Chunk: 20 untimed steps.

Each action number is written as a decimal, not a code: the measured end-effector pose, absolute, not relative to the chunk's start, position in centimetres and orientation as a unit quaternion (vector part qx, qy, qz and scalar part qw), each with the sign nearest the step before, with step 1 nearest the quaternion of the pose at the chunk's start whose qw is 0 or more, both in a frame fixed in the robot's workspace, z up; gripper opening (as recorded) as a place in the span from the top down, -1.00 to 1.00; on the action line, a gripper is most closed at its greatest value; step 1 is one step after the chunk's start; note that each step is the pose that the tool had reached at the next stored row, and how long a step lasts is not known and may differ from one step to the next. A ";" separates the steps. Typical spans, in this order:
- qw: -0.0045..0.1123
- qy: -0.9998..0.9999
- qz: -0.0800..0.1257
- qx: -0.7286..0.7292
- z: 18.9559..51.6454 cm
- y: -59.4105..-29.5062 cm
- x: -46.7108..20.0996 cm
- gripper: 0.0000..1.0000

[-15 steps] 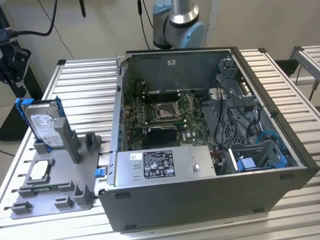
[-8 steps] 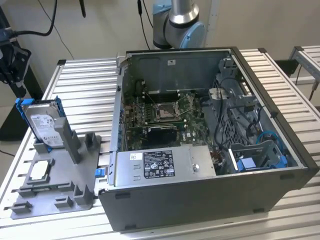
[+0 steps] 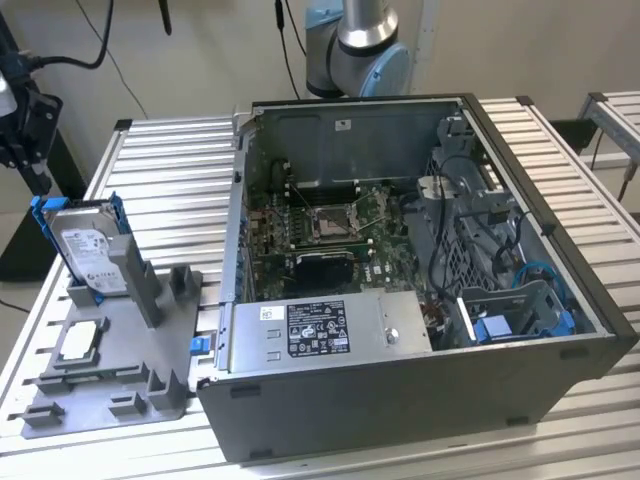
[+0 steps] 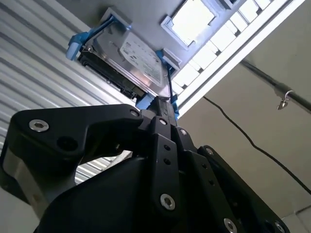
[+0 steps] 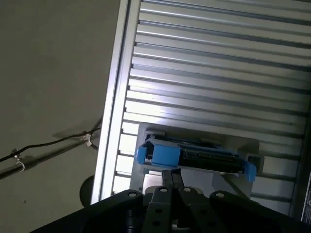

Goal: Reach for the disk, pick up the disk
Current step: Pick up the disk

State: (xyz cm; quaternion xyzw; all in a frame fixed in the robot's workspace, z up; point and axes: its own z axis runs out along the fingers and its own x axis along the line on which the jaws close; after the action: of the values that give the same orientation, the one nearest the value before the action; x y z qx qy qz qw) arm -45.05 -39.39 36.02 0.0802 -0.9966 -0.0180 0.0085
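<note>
The disk (image 3: 88, 250) is a silver-grey hard drive with a white label, clipped in a bright blue frame. It stands on edge in a grey fixture (image 3: 140, 360) at the exterior view's left. My black gripper (image 3: 40, 183) hangs just above and beside the disk's upper corner, at the far left edge of that view. In both wrist views the fingers lie together, shut, with nothing between them. Their tips (image 4: 164, 110) (image 5: 170, 175) point at the blue frame end of the disk (image 4: 136, 58) (image 5: 194, 156), close to it.
A small square silver-white chip (image 3: 82, 340) lies flat on the fixture in front of the disk. An open computer case (image 3: 400, 400) takes up the middle and right of the slatted metal table (image 3: 170, 190). The arm's base (image 3: 360, 45) stands behind the case.
</note>
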 end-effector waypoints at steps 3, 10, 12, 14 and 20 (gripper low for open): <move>0.009 -0.994 -0.018 0.107 36.0 -39.4 -45.1 1.00; 0.010 -0.985 -0.017 0.171 36.0 -39.4 -45.1 1.00; 0.010 -0.982 -0.017 0.188 36.0 -39.4 -45.1 1.00; 0.011 -0.978 -0.017 0.206 36.0 -39.4 -45.1 1.00; 0.012 -0.966 -0.016 0.259 36.0 -39.4 -45.1 1.00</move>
State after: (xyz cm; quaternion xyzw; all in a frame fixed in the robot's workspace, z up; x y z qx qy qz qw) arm -45.05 -39.39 36.01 0.2590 -0.9657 -0.0162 0.0115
